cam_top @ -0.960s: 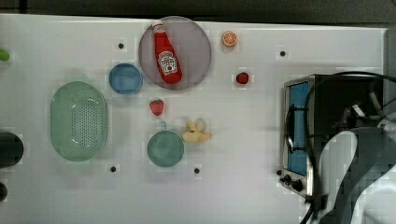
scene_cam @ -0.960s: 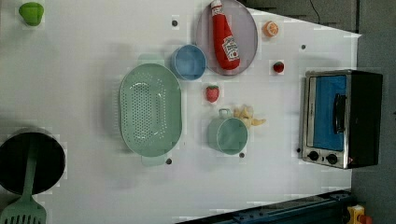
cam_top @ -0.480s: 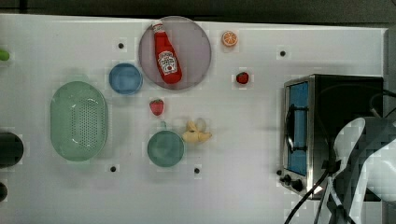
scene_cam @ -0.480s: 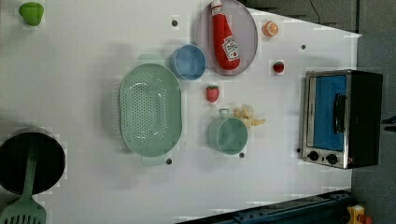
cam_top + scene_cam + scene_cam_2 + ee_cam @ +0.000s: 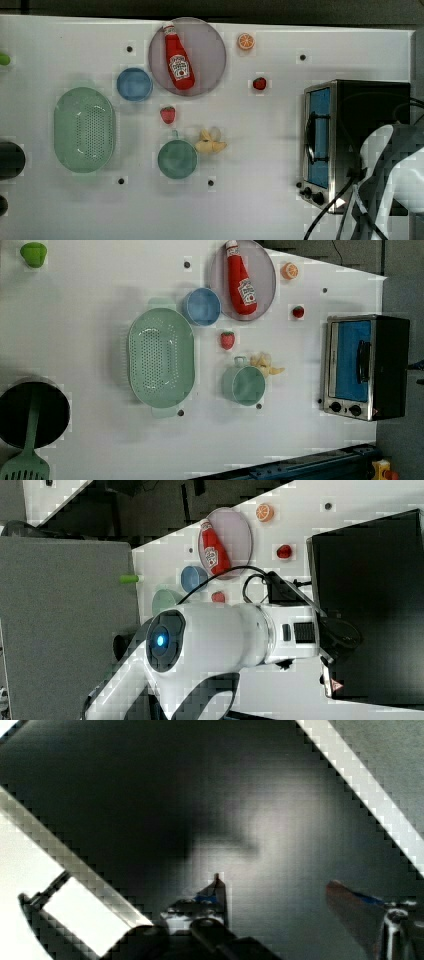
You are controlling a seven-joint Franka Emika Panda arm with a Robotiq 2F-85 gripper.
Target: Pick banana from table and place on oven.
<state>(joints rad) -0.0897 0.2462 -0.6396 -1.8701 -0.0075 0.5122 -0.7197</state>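
Top view: the banana [image 5: 210, 142] lies on the white table [image 5: 260, 210], partly peeled, touching or just beside the rim of the teal cup [image 5: 177, 159], on the side of the cup facing the oven [image 5: 350, 142]. Taking the teal cup as landmark: a strawberry [image 5: 168, 114] sits just beyond the cup toward the purple plate [image 5: 207, 55], which carries a ketchup bottle [image 5: 178, 57]; a blue bowl [image 5: 134, 84] stands beside that plate; a green colander [image 5: 84, 129] lies on the side of the cup away from the oven; an orange slice [image 5: 245, 41] and a small red fruit [image 5: 259, 83] lie farther off, between the plate and the oven. The oven stands well apart from the cup, its bluish glass door facing the cup.

Wrist view: my gripper [image 5: 280, 905] hangs over the oven's black top with its two fingers [image 5: 212, 895] spread apart and nothing between them; the banana is not in my grasp.

Right view: my white arm [image 5: 215, 640] reaches across the table to the oven's black top.

Left view: the banana rests beside the teal cup, apart from the oven.
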